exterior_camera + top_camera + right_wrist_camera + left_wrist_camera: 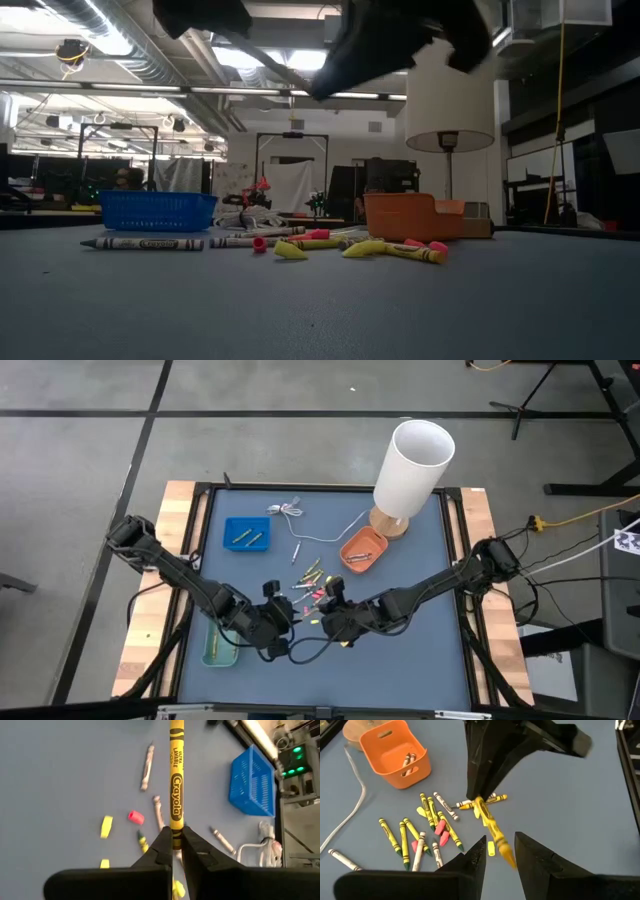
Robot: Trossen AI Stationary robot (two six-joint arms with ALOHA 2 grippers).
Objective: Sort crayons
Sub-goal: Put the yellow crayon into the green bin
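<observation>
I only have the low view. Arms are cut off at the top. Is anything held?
Observer: Yes, the right gripper is shut on a yellow crayon.
Operator: And the left?
Observer: The left gripper is open, close to that crayon, holding nothing.
Operator: What's in the trays?
Observer: Two crayons lie in the blue tray, two in the orange tray.

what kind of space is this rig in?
Likely an industrial lab or workshop: exposed ceiling ducts, bare concrete floor, and equipment stands behind the table.
</observation>
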